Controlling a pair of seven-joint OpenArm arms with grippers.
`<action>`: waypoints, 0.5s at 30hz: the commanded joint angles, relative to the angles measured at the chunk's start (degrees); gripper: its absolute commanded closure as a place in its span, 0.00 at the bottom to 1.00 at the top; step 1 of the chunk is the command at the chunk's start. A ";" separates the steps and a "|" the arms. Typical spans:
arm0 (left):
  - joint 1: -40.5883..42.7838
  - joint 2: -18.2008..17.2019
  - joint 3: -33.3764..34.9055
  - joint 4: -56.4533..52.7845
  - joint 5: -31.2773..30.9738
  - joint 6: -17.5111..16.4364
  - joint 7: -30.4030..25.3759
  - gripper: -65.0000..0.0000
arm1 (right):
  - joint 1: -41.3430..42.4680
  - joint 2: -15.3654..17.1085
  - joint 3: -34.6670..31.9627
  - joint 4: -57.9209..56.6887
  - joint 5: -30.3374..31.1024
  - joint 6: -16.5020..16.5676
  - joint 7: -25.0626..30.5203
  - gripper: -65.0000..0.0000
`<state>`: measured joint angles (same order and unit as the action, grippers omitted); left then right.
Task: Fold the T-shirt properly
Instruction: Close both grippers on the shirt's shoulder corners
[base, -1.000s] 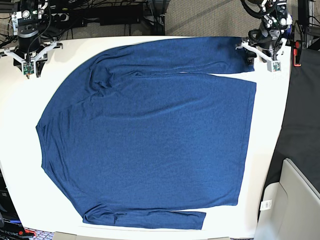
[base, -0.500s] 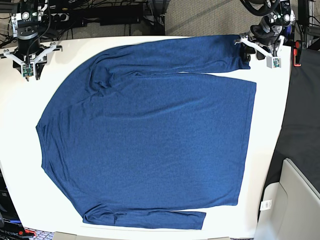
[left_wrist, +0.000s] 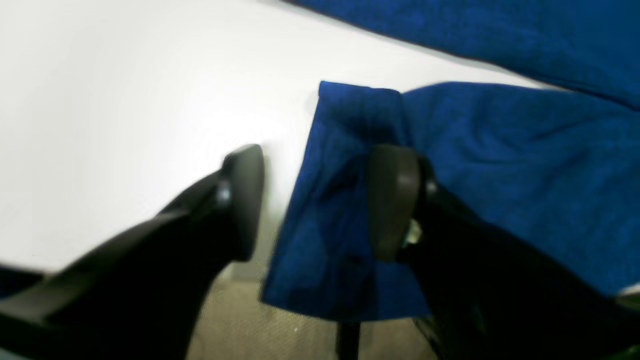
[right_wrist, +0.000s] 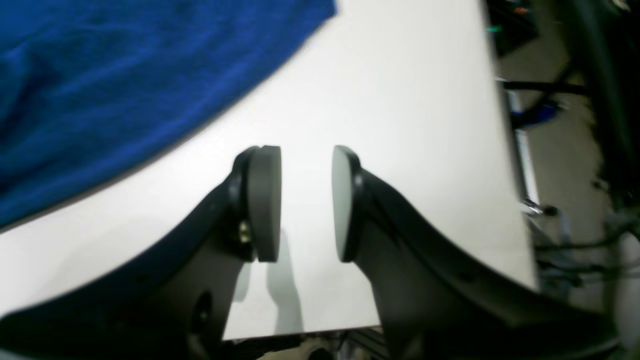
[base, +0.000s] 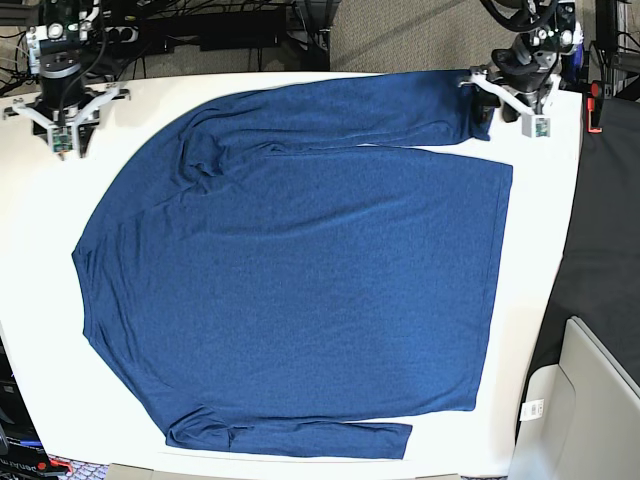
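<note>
The dark blue T-shirt (base: 300, 270) lies spread flat on the white table (base: 545, 300), one long sleeve along the far edge and one along the near edge. My left gripper (base: 505, 100) is at the cuff of the far sleeve. In the left wrist view the left gripper (left_wrist: 320, 200) is open and straddles the sleeve cuff (left_wrist: 500, 165); one pad touches the fabric, the other stands clear over the table. My right gripper (base: 62, 125) hovers at the far left corner. The right gripper (right_wrist: 306, 202) is open over bare table, with the T-shirt (right_wrist: 100, 75) off to its side.
A black cloth (base: 610, 230) hangs beside the table's right edge, with a beige box (base: 590, 400) below it. Cables and stands (base: 200, 25) crowd the floor behind the table. The table's edge (right_wrist: 500, 150) runs close to the right gripper.
My left gripper has slid from beside the sleeve end onto the cuff, nudging it inward, and its jaws have narrowed slightly. The right gripper has shifted a little.
</note>
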<state>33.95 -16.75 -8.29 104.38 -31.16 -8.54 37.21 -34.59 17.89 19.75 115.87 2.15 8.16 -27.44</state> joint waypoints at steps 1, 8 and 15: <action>0.99 -0.61 2.45 -1.13 -0.80 -0.65 5.12 0.60 | -0.09 0.62 -0.01 1.00 -0.09 -0.73 1.20 0.72; 0.81 -2.37 3.59 -1.21 -0.71 -0.65 5.12 0.96 | 0.00 0.62 -2.65 1.00 -0.09 -0.73 1.20 0.72; 0.90 -2.10 -1.07 3.27 -0.71 -0.65 5.12 1.00 | 2.11 -3.69 -3.97 1.09 0.00 -0.21 -4.08 0.72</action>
<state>34.41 -18.35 -8.95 106.96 -32.12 -9.45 41.82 -32.42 13.41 15.49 115.87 2.11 8.43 -33.17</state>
